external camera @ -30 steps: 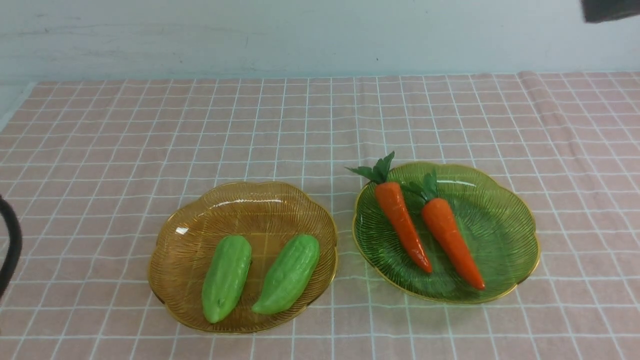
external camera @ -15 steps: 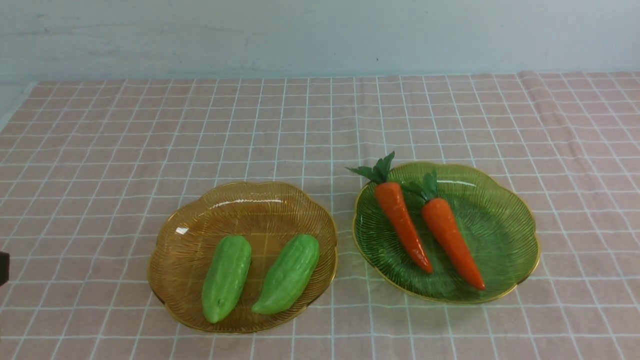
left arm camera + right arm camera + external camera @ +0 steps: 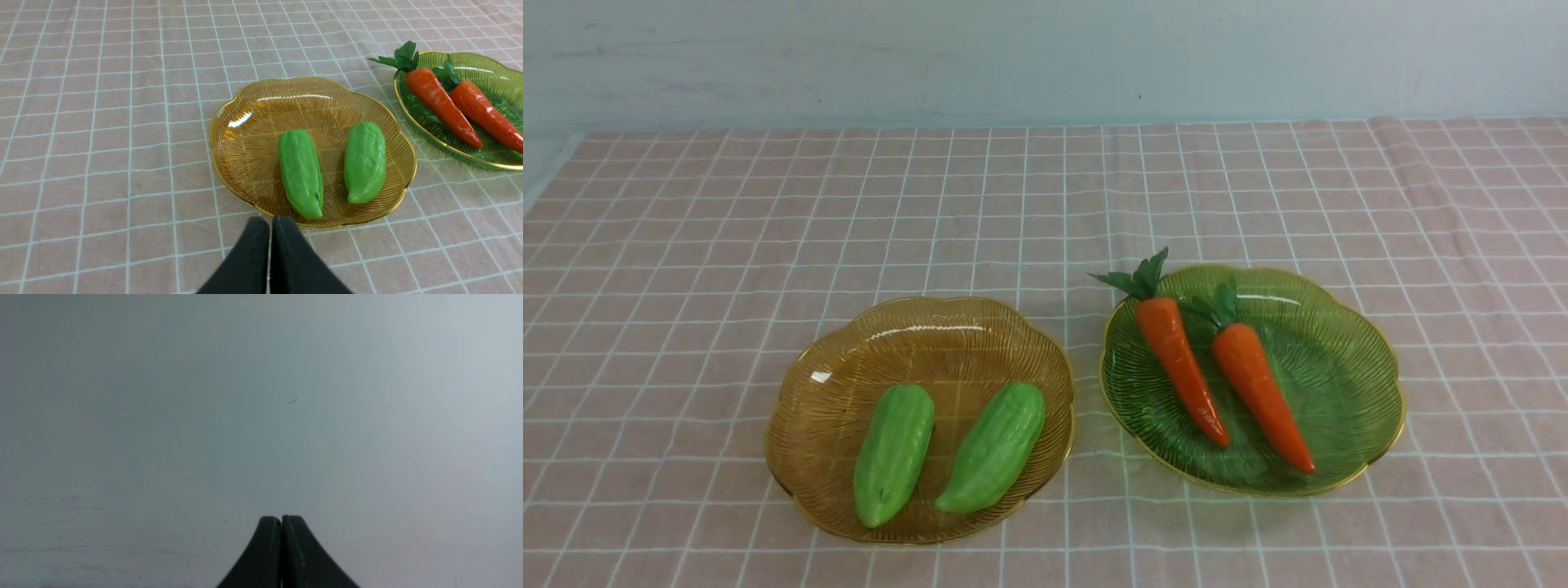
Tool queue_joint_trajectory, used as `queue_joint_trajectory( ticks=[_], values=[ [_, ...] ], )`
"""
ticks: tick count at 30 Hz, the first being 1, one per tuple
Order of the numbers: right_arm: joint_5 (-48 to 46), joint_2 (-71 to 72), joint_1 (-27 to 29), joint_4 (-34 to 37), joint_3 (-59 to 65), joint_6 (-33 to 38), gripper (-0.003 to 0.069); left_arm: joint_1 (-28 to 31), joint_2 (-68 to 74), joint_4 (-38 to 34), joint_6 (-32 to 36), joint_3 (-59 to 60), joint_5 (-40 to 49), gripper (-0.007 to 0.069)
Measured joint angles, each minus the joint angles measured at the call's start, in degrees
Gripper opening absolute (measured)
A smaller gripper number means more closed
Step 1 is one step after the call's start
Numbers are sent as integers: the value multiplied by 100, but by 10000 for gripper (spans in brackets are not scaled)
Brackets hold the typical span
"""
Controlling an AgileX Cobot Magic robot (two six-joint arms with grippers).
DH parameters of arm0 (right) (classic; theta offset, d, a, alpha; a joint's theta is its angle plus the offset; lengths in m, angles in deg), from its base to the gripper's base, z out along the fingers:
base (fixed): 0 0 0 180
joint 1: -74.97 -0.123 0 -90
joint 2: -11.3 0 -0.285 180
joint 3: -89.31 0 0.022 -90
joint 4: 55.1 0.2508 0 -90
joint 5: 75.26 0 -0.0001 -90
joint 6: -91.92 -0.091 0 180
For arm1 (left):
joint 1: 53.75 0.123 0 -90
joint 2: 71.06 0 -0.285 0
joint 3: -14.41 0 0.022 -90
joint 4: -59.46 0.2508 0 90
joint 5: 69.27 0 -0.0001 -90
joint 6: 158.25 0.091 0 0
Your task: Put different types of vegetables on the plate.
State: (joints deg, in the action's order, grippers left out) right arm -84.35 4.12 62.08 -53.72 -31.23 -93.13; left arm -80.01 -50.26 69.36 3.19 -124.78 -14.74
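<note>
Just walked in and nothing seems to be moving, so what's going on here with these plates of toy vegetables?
Nothing is being handled right now. The two green gourds lie side by side in the amber plate, and the two carrots lie in the green plate, so each plate holds only one type. The left gripper is shut and empty, near the amber plate's rim. The right gripper is shut too, facing a blank wall.

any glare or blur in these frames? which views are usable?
Front view: sharp, white glare streaks on amber plate and green plate. Left wrist view: sharp, same glare, shut left hand at the frame edge. Right wrist view: only a grey wall behind shut right hand.
</note>
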Motion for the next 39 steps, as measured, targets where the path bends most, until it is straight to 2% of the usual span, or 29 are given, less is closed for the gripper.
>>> queue_joint_trajectory(
  ticks=[10,13,16,20,23,28,39],
  values=[
    [0,0,0,-7,0,0,-15,0,-11,4,7,0,67,-4],
    [0,0,0,-7,0,0,-15,57,-72,-3,118,201,-312,-4],
    [0,0,0,-7,0,-2,-15,437,-318,-259,694,803,-1259,-4],
    [0,0,0,-7,0,-2,-15,1400,-844,-929,1786,2025,-2663,-4],
    [0,0,0,-7,0,-2,-15,2060,-1209,-1282,2363,2908,-3161,-4],
    [0,0,0,-7,0,-2,-15,2389,-1368,-1337,2523,3787,-3242,-4],
    [0,0,0,-7,0,-2,-15,2389,-1374,-1337,2523,3792,-3240,-4]
  ],
)
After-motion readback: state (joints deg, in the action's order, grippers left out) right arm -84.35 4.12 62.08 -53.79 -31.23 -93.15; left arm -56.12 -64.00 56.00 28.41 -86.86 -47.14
